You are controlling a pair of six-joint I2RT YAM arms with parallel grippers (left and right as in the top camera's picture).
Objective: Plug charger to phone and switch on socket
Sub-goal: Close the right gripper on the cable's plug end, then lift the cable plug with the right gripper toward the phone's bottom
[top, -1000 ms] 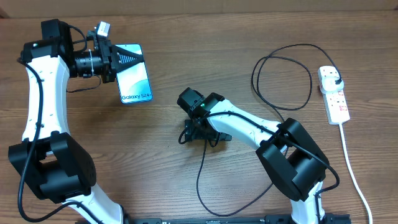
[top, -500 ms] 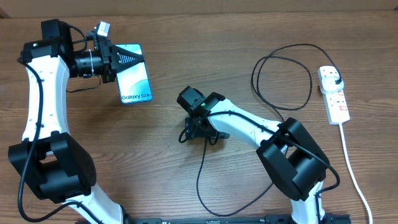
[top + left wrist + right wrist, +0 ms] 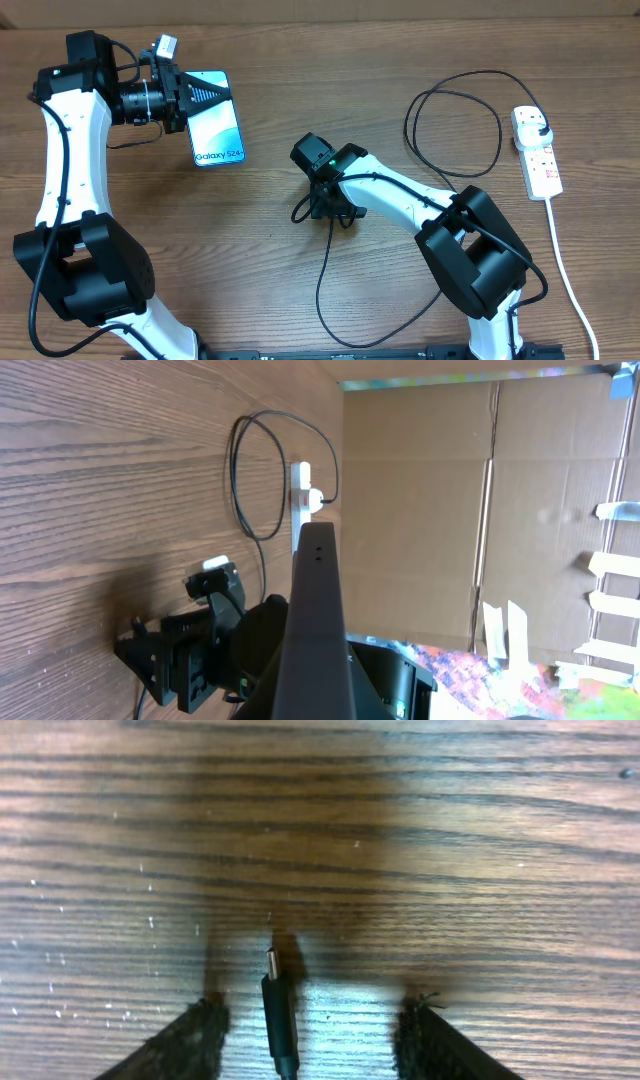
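The phone (image 3: 222,135), its "Galaxy S24" screen facing up, is at the far left, with my left gripper (image 3: 205,98) shut on its upper end. In the left wrist view the phone shows as a dark edge-on slab (image 3: 318,610). My right gripper (image 3: 326,210) is low over mid-table and open. The charger's connector tip (image 3: 272,970) lies on the wood between its fingers (image 3: 315,1038), nearer the left one and touching neither. The black charger cable (image 3: 320,280) loops away to its plug (image 3: 538,126) in the white socket (image 3: 543,172) at the far right.
The socket's white cord (image 3: 565,270) runs down the right side towards the front edge. The charger cable forms a wide loop (image 3: 500,130) right of centre. A cardboard wall (image 3: 420,510) stands behind the table.
My right gripper has shifted slightly away from the front edge, staying open over the connector. The left arm and the phone have not moved.
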